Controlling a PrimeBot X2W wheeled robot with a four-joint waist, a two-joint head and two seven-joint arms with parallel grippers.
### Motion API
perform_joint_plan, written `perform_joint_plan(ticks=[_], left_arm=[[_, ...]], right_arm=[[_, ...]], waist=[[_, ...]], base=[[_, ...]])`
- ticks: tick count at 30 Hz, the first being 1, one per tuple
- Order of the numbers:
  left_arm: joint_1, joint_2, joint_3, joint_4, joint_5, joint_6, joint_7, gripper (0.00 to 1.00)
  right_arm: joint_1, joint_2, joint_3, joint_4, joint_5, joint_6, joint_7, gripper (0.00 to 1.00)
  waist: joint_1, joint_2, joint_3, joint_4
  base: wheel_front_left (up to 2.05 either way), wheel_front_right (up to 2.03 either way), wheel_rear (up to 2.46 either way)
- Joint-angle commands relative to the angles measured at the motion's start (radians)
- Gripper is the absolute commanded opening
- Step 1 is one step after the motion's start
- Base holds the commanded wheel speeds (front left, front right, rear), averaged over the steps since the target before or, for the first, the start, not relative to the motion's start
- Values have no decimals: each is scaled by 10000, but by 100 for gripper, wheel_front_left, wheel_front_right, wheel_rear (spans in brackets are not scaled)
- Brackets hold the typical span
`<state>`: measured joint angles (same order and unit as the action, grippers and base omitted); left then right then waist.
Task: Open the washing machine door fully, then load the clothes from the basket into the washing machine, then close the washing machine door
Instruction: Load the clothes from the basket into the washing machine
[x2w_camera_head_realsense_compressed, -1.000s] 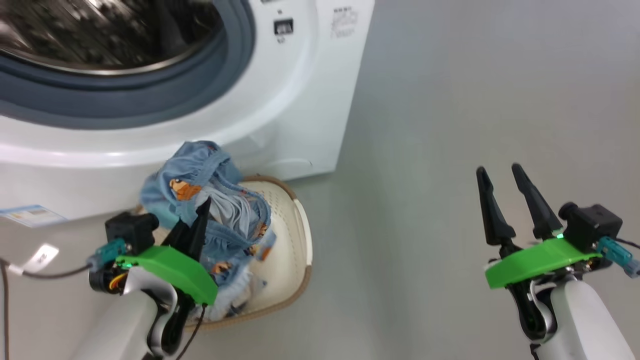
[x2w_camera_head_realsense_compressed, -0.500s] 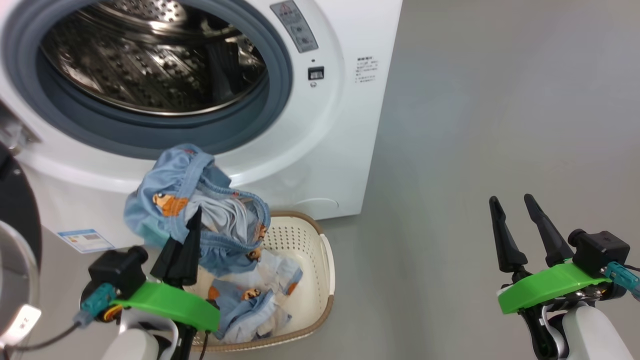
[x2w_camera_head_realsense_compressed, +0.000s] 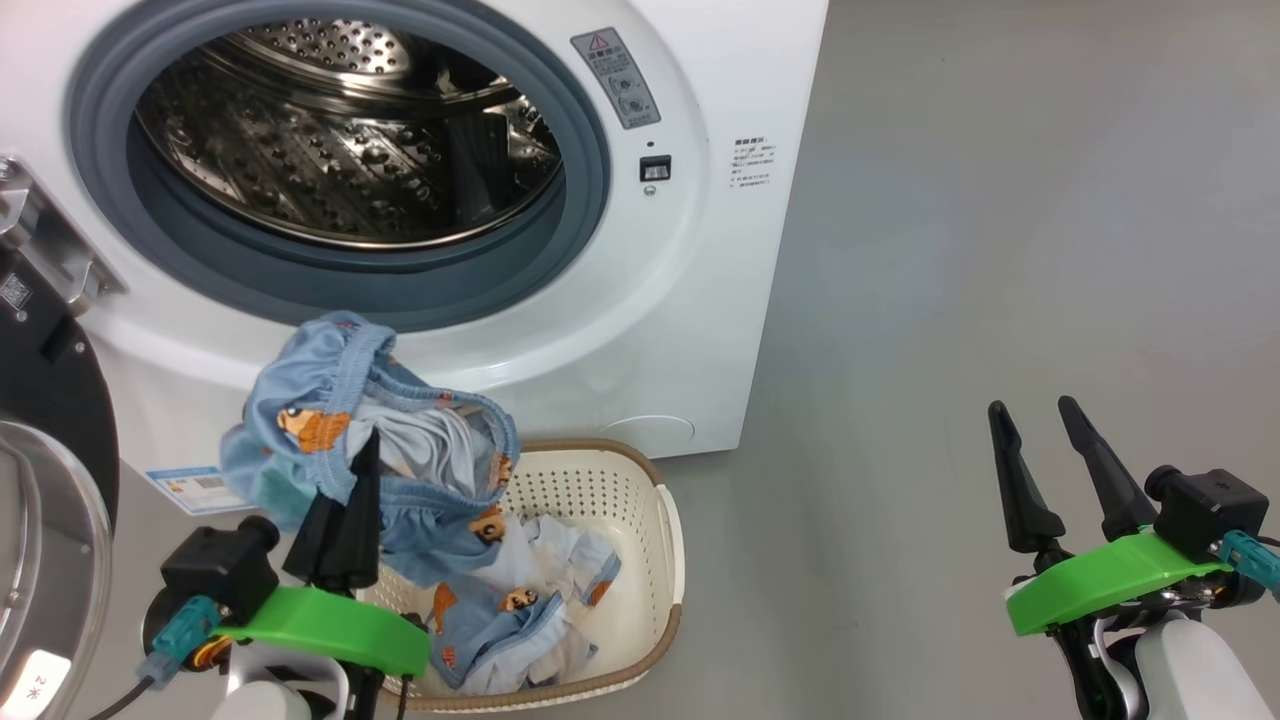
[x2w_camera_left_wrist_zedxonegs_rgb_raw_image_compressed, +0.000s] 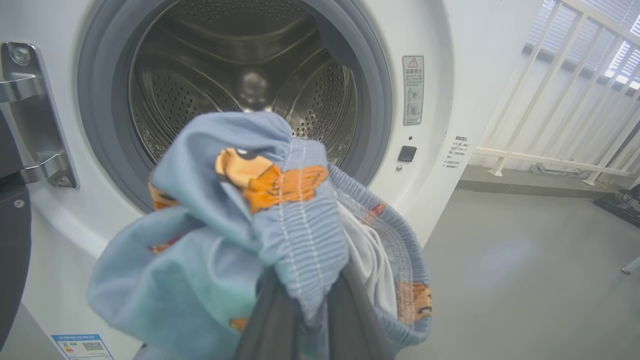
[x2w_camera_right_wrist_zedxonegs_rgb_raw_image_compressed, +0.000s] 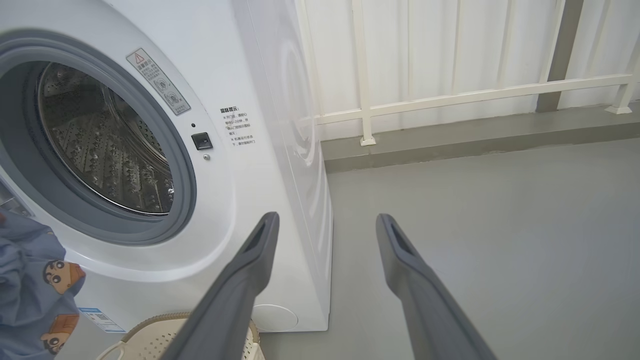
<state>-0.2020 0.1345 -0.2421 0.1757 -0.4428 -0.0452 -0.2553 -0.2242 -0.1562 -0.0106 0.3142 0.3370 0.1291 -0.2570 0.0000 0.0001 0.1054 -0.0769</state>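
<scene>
The washing machine (x2w_camera_head_realsense_compressed: 690, 300) stands with its steel drum (x2w_camera_head_realsense_compressed: 340, 160) exposed. Its door (x2w_camera_head_realsense_compressed: 55, 420) is swung open at the left edge, black rim and glass bowl showing. My left gripper (x2w_camera_head_realsense_compressed: 364, 452) is shut on a light-blue garment (x2w_camera_head_realsense_compressed: 330, 430) with orange cartoon prints, held above the left end of the basket (x2w_camera_head_realsense_compressed: 655, 520), below the drum opening. In the left wrist view this garment (x2w_camera_left_wrist_zedxonegs_rgb_raw_image_compressed: 250, 215) hangs over my fingers (x2w_camera_left_wrist_zedxonegs_rgb_raw_image_compressed: 350, 325), facing the drum (x2w_camera_left_wrist_zedxonegs_rgb_raw_image_compressed: 240, 85). More clothes (x2w_camera_head_realsense_compressed: 520, 600) lie in the basket. My right gripper (x2w_camera_head_realsense_compressed: 1030, 403) is open over bare floor, also seen as my right gripper (x2w_camera_right_wrist_zedxonegs_rgb_raw_image_compressed: 327, 216).
Grey floor (x2w_camera_head_realsense_compressed: 1000, 200) spreads to the right of the machine. A white railing (x2w_camera_right_wrist_zedxonegs_rgb_raw_image_compressed: 450, 95) and a low kerb run behind it. The door's metal hinge (x2w_camera_left_wrist_zedxonegs_rgb_raw_image_compressed: 30, 95) sits at the left of the opening. A blue label (x2w_camera_head_realsense_compressed: 190, 488) marks the machine's lower left corner.
The head camera has tilted up, bringing the drum into view. My left gripper has lifted the blue garment clear of the basket toward the machine's opening. The right gripper stays open and still.
</scene>
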Motion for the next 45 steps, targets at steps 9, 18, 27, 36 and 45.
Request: perform_joint_plan(ticks=[9,18,27,36,45], left_arm=[[-1250,83,603,265,436,-301,-64,0],[-3196,141,919,1413,734,-497,-64,0],[-5642,383,1551,3315,1376,-667,-64,0],[-8057,1103,1828,6023,1737,-772,-64,0],[-10448,1971,1777,7204,2187,-805,-64,0]], right_arm=[[-137,-124,361,-304,-42,16,-48,100],[-389,-63,503,-361,-49,16,-48,100],[-905,214,604,-614,-106,16,-48,100],[-1374,601,665,-906,-140,16,-48,100],[-1661,935,800,-1102,-52,16,-48,100]], waist=[[0,-1,373,-109],[0,-1,1015,-564],[0,-1,2487,-1349],[0,-1,4179,-2220],[0,-1,5495,-2984]], base=[[0,0,0],[0,0,0],[0,0,0],[0,0,0],[0,0,0]])
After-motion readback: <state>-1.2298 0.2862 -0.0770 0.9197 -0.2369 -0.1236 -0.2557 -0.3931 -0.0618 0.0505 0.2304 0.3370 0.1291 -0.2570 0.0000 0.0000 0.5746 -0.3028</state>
